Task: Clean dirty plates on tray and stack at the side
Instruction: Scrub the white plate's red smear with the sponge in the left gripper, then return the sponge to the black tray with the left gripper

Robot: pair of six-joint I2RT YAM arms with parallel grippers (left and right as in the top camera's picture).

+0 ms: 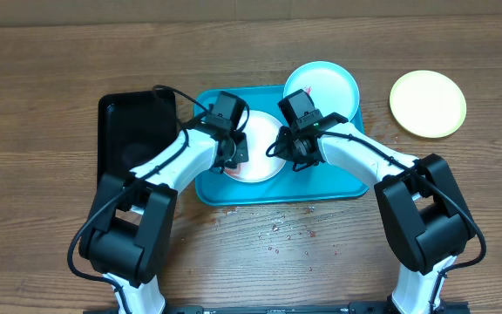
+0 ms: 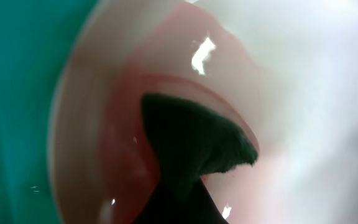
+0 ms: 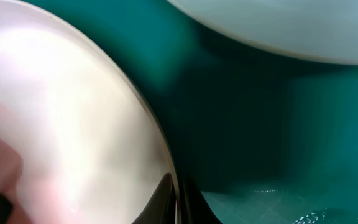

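The wooden tabletop [image 1: 42, 70] is taken up in the middle by the turquoise tray [image 1: 260, 194], over which both pincers are lowered. A black tray [image 1: 133, 122] is seen just outboard of the left pincer [image 1: 229, 153]. The white plate [image 1: 264, 141] is found between the two pincers, flat on the turquoise tray. The blue-rimmed plate [image 1: 329, 83] is set just beyond the right pincer [image 1: 293, 150], overlapping the tray's far corner. The yellow-green plate [image 1: 427, 104] is laid well outboard of that pincer on the bare wood, apparently as the start of the stack. The left pincer is pressed together on a dark cloth [image 2: 191, 149], which is held down on the white plate's inner surface. The right pincer is closed too, and appears to be pinched on that plate's near rim to steady it. A red smear [image 2: 120, 143] is spread around the cloth, so the wiping step is judged unfinished. For a clean result, the cloth should be kept flat and swept outward across the smear while the rim is held firmly, so that the plate is not spun or pushed along the tray. Red specks [image 1: 277, 231] are scattered on the wood on the near side of both pincers.
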